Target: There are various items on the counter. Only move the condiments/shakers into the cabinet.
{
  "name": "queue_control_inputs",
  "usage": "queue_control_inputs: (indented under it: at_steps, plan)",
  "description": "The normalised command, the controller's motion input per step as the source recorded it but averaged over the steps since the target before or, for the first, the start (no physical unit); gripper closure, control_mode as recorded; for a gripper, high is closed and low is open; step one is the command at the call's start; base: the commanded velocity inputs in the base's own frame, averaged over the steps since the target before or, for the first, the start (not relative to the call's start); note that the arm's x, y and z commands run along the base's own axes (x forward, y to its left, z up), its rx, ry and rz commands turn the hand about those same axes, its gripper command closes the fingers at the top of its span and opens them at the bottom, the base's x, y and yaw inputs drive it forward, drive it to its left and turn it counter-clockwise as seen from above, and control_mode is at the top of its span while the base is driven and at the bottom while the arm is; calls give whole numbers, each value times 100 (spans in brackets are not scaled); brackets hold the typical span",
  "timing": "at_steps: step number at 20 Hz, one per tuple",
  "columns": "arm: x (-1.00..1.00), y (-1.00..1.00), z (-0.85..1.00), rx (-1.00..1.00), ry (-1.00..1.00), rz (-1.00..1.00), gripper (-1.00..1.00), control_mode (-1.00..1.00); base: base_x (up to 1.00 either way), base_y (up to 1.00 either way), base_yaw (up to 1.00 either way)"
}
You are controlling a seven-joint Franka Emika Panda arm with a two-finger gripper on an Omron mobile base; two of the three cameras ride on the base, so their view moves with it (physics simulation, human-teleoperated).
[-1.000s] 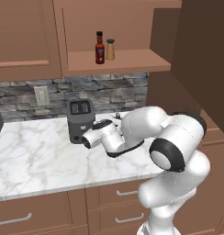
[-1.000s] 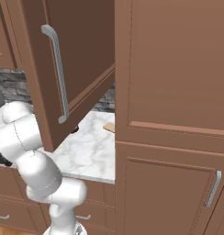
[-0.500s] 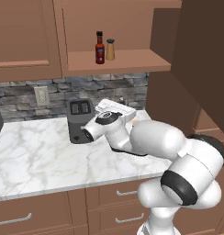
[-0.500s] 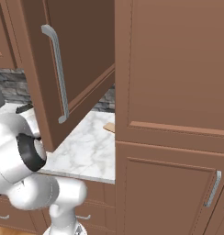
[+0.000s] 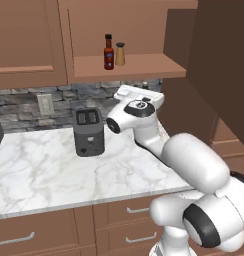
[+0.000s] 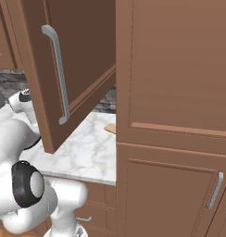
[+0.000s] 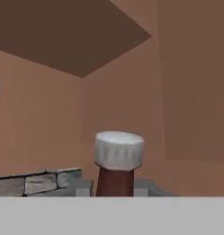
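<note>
The gripper is clenching the reddish-brown pale-capped bottle point(image 7: 114, 170). It is looking light, rigid and slick, so gripping the body below the cap seems safest.

The white arm point(image 5: 144, 125) swung from frame centre toward upper right, rising below the cabinet shelf point(image 5: 129, 67).
</note>
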Motion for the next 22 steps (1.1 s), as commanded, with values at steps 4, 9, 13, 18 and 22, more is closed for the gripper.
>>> queue_control_inputs:
  at_steps: [4,9,13,18,22]
  plan:
    - [0,-24,100,3,7,18,100,-100,0,0,0]
    - [5,-19,98,7,17,21,100,-100,0,0,0]
    - [38,0,57,13,36,32,100,-100,0,0,0]
    - [11,8,1,4,14,16,100,-100,0,0,0]
    - [6,95,-19,-5,0,0,100,-100,0,0,0]
